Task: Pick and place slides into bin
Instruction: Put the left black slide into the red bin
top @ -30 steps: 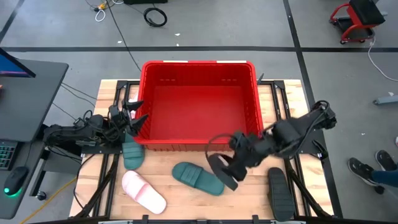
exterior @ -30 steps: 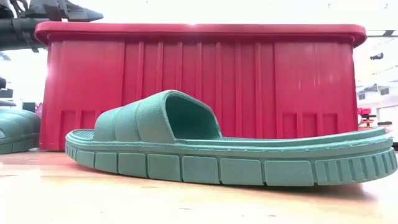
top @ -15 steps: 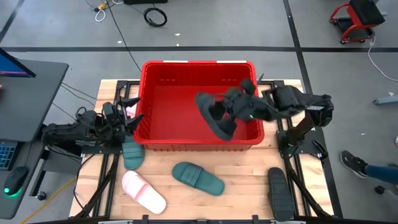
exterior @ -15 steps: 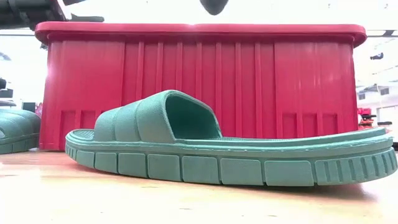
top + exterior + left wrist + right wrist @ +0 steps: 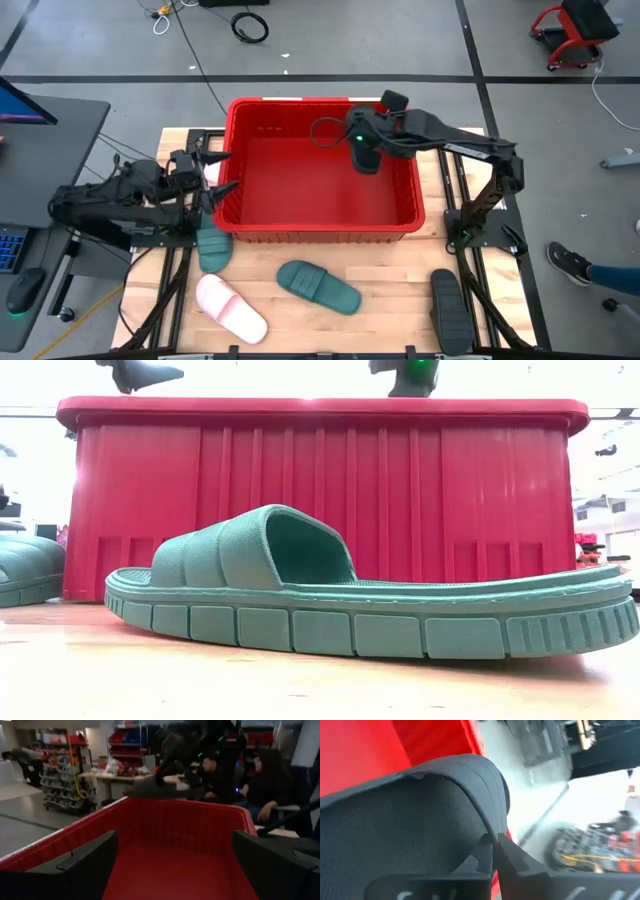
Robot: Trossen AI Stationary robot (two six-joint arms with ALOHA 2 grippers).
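Over far half of big red slotted plastic bin, w/ right gripper pinched shut on strap of black rubbery slide. Hangs off the fingers, long axis roughly far-to-near in high view; which end is toe, can't tell. Right wrist view: dark textured strap fills frame, fingertips closed tight on its edge, red bin wall behind.

Left gripper at bin's left rim, fingers spread wide, holding nothing; left wrist view looks across bin's red interior.

On wooden table, near side of bin: teal green slide lying diagonal, long axis left-far to right-near, strap toward left end; pale pink slide left of it, same diagonal; 2nd teal slide by bin's near-left corner, long axis far-near; 2nd black slide at right, long axis far-near.

Vs half a sec back: black slide carried further toward bin's far wall, right arm stretched out more. Left gripper raised a bit. Table slides unmoved.
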